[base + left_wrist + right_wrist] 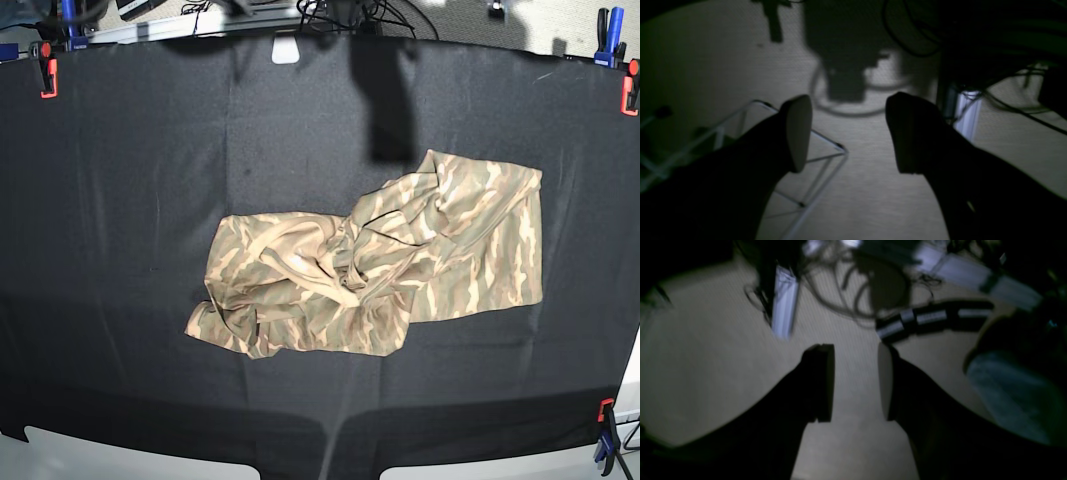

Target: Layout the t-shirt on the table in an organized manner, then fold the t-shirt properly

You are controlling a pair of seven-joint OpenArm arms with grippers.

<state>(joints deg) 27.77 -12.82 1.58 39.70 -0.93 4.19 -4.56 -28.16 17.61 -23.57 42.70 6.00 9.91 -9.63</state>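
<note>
The t-shirt (375,262) lies crumpled on the table (130,200), near the middle and a bit to the right in the base view. It is brown, tan and beige camouflage. Its long way runs across the table, from the low left corner up to the high right corner. The right part lies fairly flat. The left part is bunched up with many folds, and you cannot tell where the neck or sleeves are. There are no words or labels to read on it.

The table is covered in black cloth. Red clamps (46,77) and blue clamps (603,22) hold the cloth at the edges. A dark shadow falls on the cloth just above the shirt.

Neither pincer shows in the base view, so they are away from the shirt. The left pincer (848,133) is partly open and holds nothing. It points at a pale floor, not at the table. Past its left finger is a thin white wire frame (813,156). Ahead of it are dark cables (913,36) and a dark shadow.

The right pincer (856,381) is partly open, with a gap between its fingers, and holds nothing. It also looks down at a pale floor. Ahead of it is a tangle of cables (846,283) and a black and white bar (930,318). That picture is blurry.
</note>
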